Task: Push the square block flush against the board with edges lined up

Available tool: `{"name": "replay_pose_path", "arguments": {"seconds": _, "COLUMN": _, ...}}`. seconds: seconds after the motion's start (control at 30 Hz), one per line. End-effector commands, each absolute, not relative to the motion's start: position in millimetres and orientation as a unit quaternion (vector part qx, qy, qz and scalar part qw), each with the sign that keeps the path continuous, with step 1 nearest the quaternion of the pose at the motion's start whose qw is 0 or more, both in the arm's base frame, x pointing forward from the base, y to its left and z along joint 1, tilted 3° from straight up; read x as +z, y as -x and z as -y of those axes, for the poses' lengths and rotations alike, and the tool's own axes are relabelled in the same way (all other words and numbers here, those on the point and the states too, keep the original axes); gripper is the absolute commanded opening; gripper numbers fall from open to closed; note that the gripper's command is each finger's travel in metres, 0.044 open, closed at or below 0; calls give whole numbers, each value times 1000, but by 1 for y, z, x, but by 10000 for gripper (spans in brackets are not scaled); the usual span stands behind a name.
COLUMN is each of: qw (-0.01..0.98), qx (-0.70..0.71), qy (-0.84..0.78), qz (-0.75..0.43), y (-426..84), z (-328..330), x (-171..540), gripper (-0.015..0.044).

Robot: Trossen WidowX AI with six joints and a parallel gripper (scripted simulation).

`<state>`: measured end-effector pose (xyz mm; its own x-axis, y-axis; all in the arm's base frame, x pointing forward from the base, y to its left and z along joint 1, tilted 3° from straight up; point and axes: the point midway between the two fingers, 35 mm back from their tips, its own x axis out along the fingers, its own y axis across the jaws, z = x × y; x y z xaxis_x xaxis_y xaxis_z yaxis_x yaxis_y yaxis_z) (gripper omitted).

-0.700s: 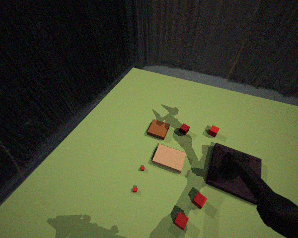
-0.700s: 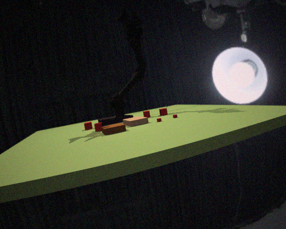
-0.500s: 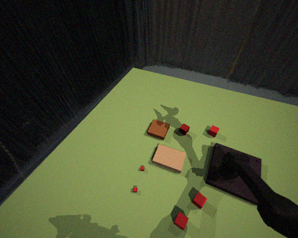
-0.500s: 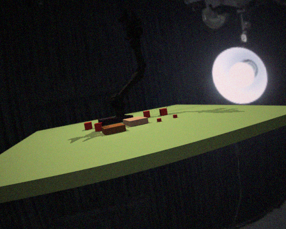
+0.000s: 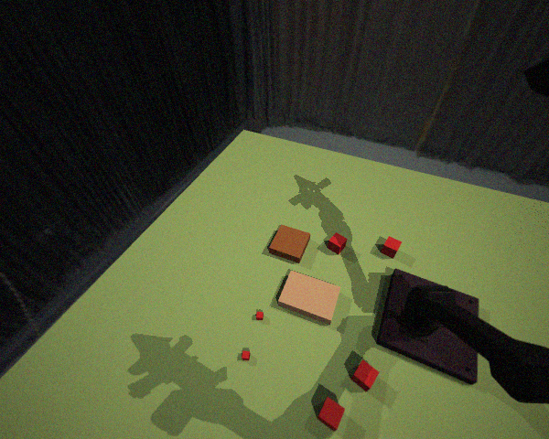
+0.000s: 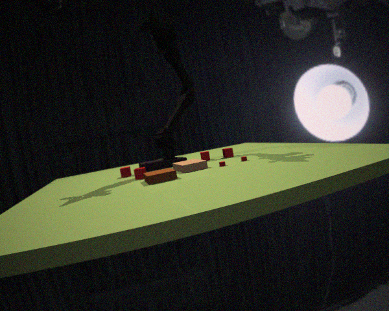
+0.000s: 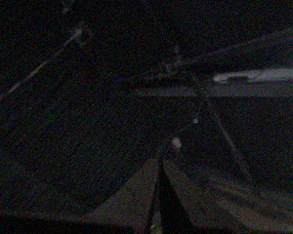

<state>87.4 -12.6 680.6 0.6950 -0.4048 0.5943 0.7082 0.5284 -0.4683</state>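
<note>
The orange-brown square block [image 5: 289, 241] [image 6: 160, 176] lies flat on the table. The pale salmon board [image 5: 309, 296] [image 6: 190, 165] lies flat beside it, a little larger. A strip of green table shows between them in the top view, so they are apart, with their facing sides looking roughly parallel. My gripper [image 7: 158, 167] is shut and empty, its two fingertips together in the wrist view. It is raised high, well away from block and board; in the exterior view it is too dark to make out clearly.
Two red cubes [image 5: 337, 243] [image 5: 391, 246] lie right of the block in the top view. Two tiny red cubes [image 5: 259, 315] [image 5: 245, 355] lie left of and below the board, two larger ones [image 5: 365, 375] [image 5: 331, 413] nearer. The arm stands on a dark base plate [image 5: 392, 326].
</note>
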Motion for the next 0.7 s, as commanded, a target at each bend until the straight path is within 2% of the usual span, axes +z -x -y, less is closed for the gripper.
{"name": "replay_pose_path", "arguments": {"seconds": 0.0, "qw": 859, "qx": -336, "qy": 342, "qz": 183, "y": -98, "z": 45, "x": 669, "gripper": 0}}
{"name": "replay_pose_path", "arguments": {"seconds": 0.67, "qw": 910, "qx": -286, "qy": 301, "qz": 11, "y": -180, "z": 159, "x": 578, "gripper": 0}}
